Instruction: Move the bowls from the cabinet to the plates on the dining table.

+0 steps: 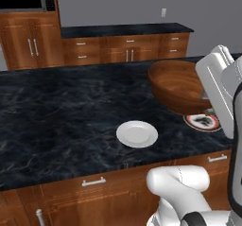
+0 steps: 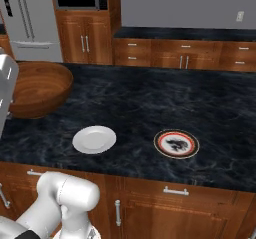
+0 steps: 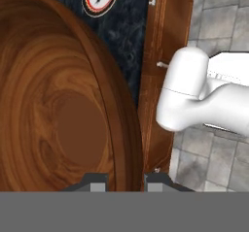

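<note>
Left base view: hanging at right of frame above the black marble table (image 1: 61, 111), a wooden bowl (image 1: 177, 85); lying at lower centre, a white plate (image 1: 137, 134).

Right base view: sitting right of centre, a patterned plate (image 2: 176, 143), no readable writing.

Hand view: gripping the bowl's rim, gripper (image 3: 126, 181), jaws narrow.

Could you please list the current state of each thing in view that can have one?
Gripper: shut on the rim of the deep brown wooden bowl, held above the black marble island top.
Plain white round plate: bare.
Red-rimmed patterned plate: bare.
Wooden cabinet doors: closed.
</note>
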You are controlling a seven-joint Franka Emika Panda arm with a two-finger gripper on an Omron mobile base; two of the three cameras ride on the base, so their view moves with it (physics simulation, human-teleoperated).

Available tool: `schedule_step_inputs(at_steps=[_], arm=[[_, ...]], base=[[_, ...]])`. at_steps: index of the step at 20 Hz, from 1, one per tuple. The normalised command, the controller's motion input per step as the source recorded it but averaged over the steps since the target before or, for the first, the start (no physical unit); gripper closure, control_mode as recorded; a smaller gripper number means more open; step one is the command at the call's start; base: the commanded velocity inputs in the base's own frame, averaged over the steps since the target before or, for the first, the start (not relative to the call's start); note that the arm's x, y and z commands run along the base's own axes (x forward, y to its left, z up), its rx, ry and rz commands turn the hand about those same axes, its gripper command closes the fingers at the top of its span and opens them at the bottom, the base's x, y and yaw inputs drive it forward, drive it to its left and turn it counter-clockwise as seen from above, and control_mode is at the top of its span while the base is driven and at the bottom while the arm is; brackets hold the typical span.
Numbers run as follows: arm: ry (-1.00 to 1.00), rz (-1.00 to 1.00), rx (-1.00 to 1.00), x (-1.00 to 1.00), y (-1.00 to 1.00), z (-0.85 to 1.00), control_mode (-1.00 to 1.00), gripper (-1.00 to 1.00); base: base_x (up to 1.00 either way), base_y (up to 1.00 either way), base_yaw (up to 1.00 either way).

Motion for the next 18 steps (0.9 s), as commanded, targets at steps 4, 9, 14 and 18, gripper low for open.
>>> schedule_step_inputs(at_steps=[4, 9, 14, 18], arm=[[0.00, 0.00, 0.00, 0.00, 0.00, 0.00, 1.00, 1.00], [0.00, 0.00, 0.00, 0.00, 0.00, 0.00, 1.00, 1.00], [0.00, 0.00, 0.00, 0.00, 0.00, 0.00, -1.00, 1.00], [0.00, 0.00, 0.00, 0.00, 0.00, 0.00, -1.00, 1.00]], base=[[0.03, 0.00, 0.00], [0.00, 0.00, 0.00], [0.00, 0.00, 0.00], [0.00, 0.00, 0.00]])
